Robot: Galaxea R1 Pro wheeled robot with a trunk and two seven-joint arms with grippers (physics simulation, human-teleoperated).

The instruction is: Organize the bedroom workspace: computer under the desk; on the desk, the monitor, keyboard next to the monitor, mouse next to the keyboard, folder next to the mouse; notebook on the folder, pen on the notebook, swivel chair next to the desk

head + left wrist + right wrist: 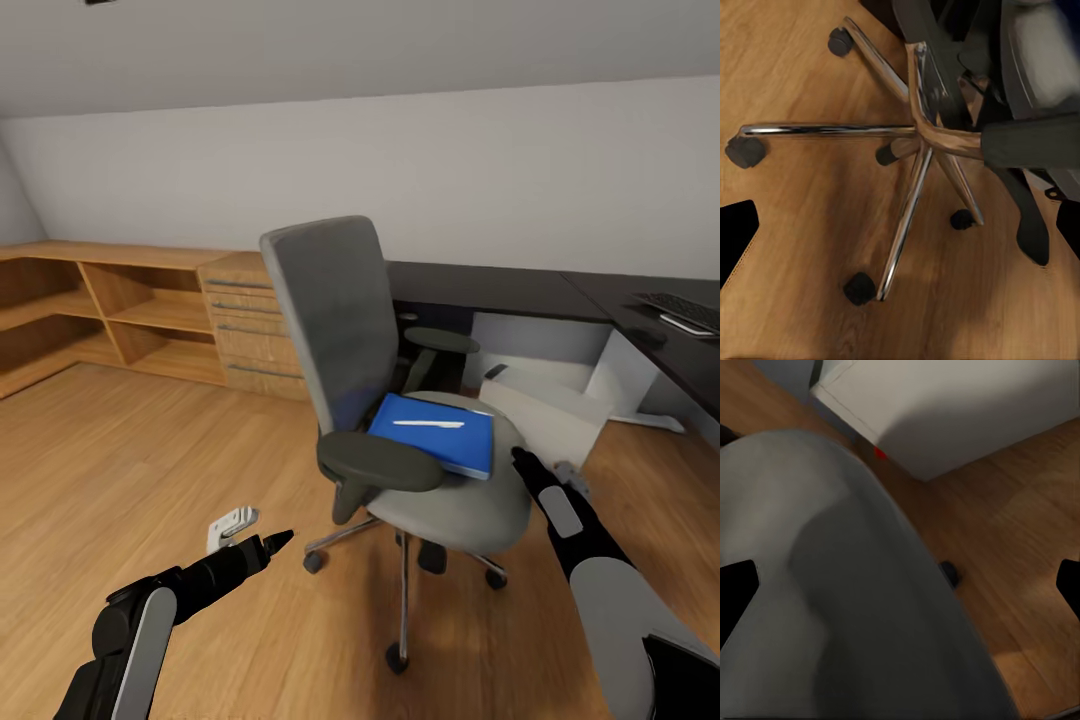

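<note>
Head view: swivel chair (pixel 400 420) standing on wood floor (pixel 120 470) in front of dark desk (pixel 500 285); blue folder (pixel 437 432) lying on seat, white pen (pixel 428 424) resting on top; keyboard (pixel 682 307) sitting on desk at right; left gripper (pixel 272 544) hovering low beside chair base; right gripper (pixel 522 462) hanging at seat's edge.

Left wrist view: chrome chair base (pixel 919 135) spreading below; fingertips (pixel 736 234) standing wide apart, gripping nothing.

Right wrist view: grey seat (pixel 817 585) looming close; white computer (pixel 967 405) sitting behind on floor; fingertips (pixel 735 592) spread wide, empty.

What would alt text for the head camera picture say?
A grey swivel chair stands on a wooden floor, a blue folder with a white pen on its seat. Two robot arms reach toward it; a dark desk stands behind.
</note>
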